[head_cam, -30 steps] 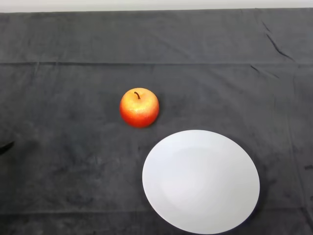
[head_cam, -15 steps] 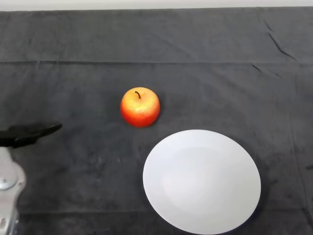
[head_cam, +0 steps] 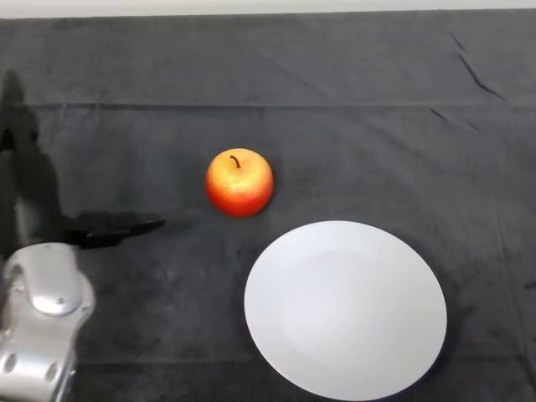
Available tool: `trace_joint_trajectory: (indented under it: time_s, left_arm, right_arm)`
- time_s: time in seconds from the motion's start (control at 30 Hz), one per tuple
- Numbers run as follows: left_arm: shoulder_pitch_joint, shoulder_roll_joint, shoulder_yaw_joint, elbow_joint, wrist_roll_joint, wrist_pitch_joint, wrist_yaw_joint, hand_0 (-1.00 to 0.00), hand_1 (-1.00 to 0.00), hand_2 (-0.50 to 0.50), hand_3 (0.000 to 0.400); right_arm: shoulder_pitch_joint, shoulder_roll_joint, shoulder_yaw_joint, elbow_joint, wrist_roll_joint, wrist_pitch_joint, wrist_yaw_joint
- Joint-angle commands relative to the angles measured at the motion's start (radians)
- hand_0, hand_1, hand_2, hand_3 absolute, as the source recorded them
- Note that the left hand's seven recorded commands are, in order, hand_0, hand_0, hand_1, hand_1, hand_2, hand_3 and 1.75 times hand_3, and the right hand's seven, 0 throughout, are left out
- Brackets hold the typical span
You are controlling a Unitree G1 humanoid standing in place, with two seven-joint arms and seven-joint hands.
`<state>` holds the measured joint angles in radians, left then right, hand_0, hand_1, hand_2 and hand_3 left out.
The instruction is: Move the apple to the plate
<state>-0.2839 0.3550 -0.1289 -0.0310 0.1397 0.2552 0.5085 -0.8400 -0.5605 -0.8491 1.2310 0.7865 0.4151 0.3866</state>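
A red and yellow apple (head_cam: 239,182) with a short stem stands upright on the dark cloth, left of centre. A white round plate (head_cam: 345,308) lies empty at the front, to the right of the apple and apart from it. My left hand (head_cam: 32,205) is at the left edge, well to the left of the apple and a little nearer than it. The hand is open, with straight fingers (head_cam: 17,134) pointing away from me and the thumb (head_cam: 117,226) reaching right toward the apple. It holds nothing. The silver-grey arm (head_cam: 43,322) rises from the lower left corner.
The dark cloth (head_cam: 377,126) covers the whole table and has a few creases at the back right. A pale strip (head_cam: 268,7) runs along the far edge.
My left arm has come further in from the lower left and risen. The hand has moved right toward the apple and stayed open. The apple and plate have not moved.
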Motion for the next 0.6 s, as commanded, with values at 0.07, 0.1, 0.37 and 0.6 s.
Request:
trace_joint_trajectory:
  time_s: [0.07, 0.1, 0.37, 0.6]
  left_arm:
    - [-0.057, -0.010, -0.027, 0.048, 0.022, 0.000, -0.004, 0.00, 0.00, 0.00, 0.000]
    - [-0.066, -0.014, -0.038, 0.060, 0.021, 0.001, -0.004, 0.00, 0.00, 0.00, 0.000]
    - [-0.131, -0.039, -0.108, 0.148, 0.003, -0.001, -0.013, 0.00, 0.00, 0.00, 0.000]
    - [-0.180, -0.058, -0.172, 0.226, -0.014, -0.005, -0.019, 0.00, 0.00, 0.00, 0.000]
  right_arm:
    - [0.019, -0.002, -0.0098, -0.035, 0.0278, 0.002, -0.0065]
    - [0.019, -0.002, -0.0098, -0.035, 0.0279, 0.002, -0.0065]
    - [0.019, -0.003, -0.0097, -0.035, 0.0282, 0.002, -0.0067]
    - [0.019, -0.003, -0.0097, -0.035, 0.0285, 0.002, -0.0066]
